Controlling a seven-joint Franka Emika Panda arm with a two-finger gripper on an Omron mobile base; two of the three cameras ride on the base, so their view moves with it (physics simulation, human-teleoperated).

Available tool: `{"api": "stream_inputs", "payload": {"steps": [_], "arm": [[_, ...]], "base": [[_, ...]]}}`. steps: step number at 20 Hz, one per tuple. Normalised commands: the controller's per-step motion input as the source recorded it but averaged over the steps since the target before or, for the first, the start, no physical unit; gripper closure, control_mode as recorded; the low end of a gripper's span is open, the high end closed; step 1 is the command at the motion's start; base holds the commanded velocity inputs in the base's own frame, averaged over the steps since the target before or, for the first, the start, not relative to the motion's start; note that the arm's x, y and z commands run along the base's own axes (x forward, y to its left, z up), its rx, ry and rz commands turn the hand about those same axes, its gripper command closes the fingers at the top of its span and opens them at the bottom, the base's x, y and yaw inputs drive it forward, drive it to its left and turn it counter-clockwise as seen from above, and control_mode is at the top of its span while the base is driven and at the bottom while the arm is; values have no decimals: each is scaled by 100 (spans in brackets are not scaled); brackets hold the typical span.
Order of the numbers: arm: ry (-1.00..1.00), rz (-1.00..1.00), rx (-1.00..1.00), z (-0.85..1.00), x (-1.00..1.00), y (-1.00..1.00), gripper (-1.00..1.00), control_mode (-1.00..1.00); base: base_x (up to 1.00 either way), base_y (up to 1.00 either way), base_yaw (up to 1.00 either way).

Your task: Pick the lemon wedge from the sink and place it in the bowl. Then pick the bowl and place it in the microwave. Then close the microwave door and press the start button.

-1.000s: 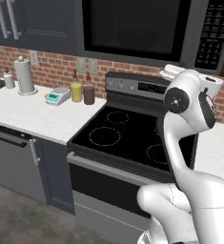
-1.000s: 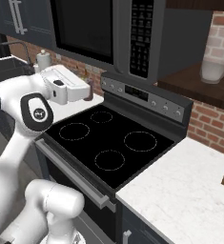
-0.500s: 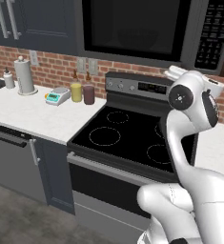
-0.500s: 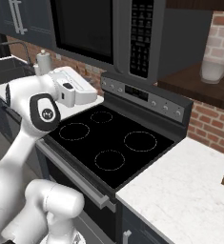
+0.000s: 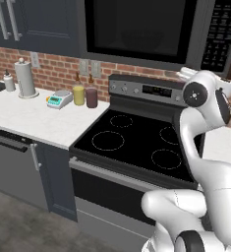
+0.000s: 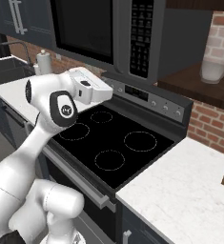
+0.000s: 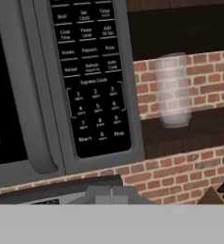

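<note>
The microwave (image 5: 151, 29) hangs above the stove, and the microwave door (image 6: 82, 28) with its black window is closed. In the hand view its black keypad (image 7: 94, 81) fills the upper left, with the start button (image 7: 85, 139) in the bottom row. My gripper (image 7: 111, 194) is shut with nothing in it, its tips together low in the hand view, below and a little right of the start button. In the right base view the white hand (image 6: 87, 88) hovers over the stove's back left, under the microwave. The sink (image 6: 8, 70) lies far left. The bowl and lemon wedge are out of view.
The black cooktop (image 5: 136, 142) lies under the arm. A frosted glass jar (image 7: 173, 90) stands on a dark shelf right of the microwave. On the left counter stand a paper towel roll (image 5: 24, 78), a small scale (image 5: 58, 100) and two cups (image 5: 85, 96).
The gripper's fingers have closed from wide open to shut. The hand has shifted slightly to the right, under the microwave. The microwave door stays closed.
</note>
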Motion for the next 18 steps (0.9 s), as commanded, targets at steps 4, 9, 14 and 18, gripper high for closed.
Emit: {"api": "stream_inputs", "payload": {"steps": [4,9,14,18], "arm": [[5,0,0,0,24,-31,100,-100],[0,0,0,0,31,-17,100,-100],[0,0,0,0,22,-11,100,-100],[-2,0,0,0,7,-14,100,-100]], "base": [[0,0,0],[0,0,0],[0,0,0],[0,0,0]]}}
